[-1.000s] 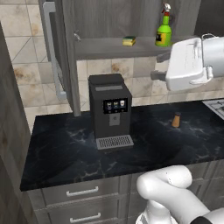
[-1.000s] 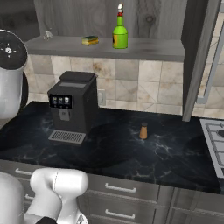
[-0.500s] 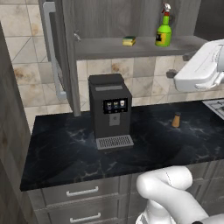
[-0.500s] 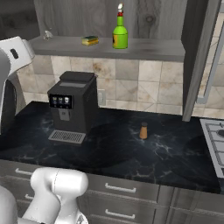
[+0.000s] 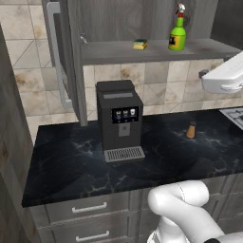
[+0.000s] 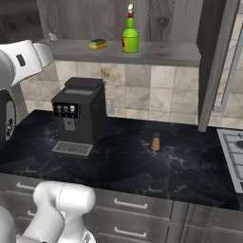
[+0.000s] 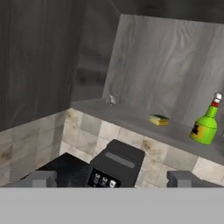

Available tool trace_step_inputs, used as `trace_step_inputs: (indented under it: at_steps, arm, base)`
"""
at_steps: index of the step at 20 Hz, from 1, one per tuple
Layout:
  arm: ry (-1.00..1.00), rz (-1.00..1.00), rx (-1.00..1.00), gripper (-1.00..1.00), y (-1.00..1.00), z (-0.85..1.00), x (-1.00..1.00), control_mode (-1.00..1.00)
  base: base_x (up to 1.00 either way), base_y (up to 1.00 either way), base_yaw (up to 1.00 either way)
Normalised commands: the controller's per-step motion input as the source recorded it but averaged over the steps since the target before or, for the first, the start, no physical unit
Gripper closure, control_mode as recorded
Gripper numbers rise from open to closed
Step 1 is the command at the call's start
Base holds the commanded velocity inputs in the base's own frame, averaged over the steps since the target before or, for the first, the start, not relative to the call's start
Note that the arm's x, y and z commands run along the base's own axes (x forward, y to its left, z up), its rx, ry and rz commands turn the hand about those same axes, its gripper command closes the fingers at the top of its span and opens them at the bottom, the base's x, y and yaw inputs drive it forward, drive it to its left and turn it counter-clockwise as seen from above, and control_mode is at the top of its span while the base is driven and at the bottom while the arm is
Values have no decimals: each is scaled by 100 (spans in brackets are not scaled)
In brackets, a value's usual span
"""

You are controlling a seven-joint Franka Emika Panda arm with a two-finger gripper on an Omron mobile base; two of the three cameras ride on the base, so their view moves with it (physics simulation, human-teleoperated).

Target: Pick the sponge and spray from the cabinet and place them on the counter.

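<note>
The yellow-and-green sponge (image 5: 139, 44) (image 6: 98, 43) (image 7: 159, 120) lies flat on the lower shelf of the open cabinet (image 5: 118, 52) (image 6: 161, 53). To its right on that shelf the green spray (image 5: 178, 35) (image 6: 130, 35) (image 7: 205, 124) stands upright. My gripper (image 7: 113, 178) is open, with nothing between its fingertips (image 7: 43, 178). It hangs well back from the shelf, looking down at both things from above. The black counter (image 5: 71, 161) (image 6: 190, 163) runs under the cabinet.
A black coffee machine (image 5: 119, 118) (image 6: 78, 114) (image 7: 116, 168) stands on the counter below the sponge. A small orange-brown shaker (image 5: 191, 130) (image 6: 155, 141) sits to its right. Cabinet doors (image 5: 59, 52) (image 6: 223, 57) hang open on both sides. A stove (image 6: 232, 147) borders the counter's right end.
The arm has drawn away toward the right edge of the left base view and risen a little. Sponge and spray have not moved. The gripper stays open.
</note>
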Motion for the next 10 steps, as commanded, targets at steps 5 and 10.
trace_step_inputs:
  at_steps: [5,10]
  arm:
    - [-5,-12,0,-100,-32,1,0,-100]
    - [0,-24,0,-100,-43,15,4,-100]
  base:
    - [0,0,0]
    - [0,0,0]
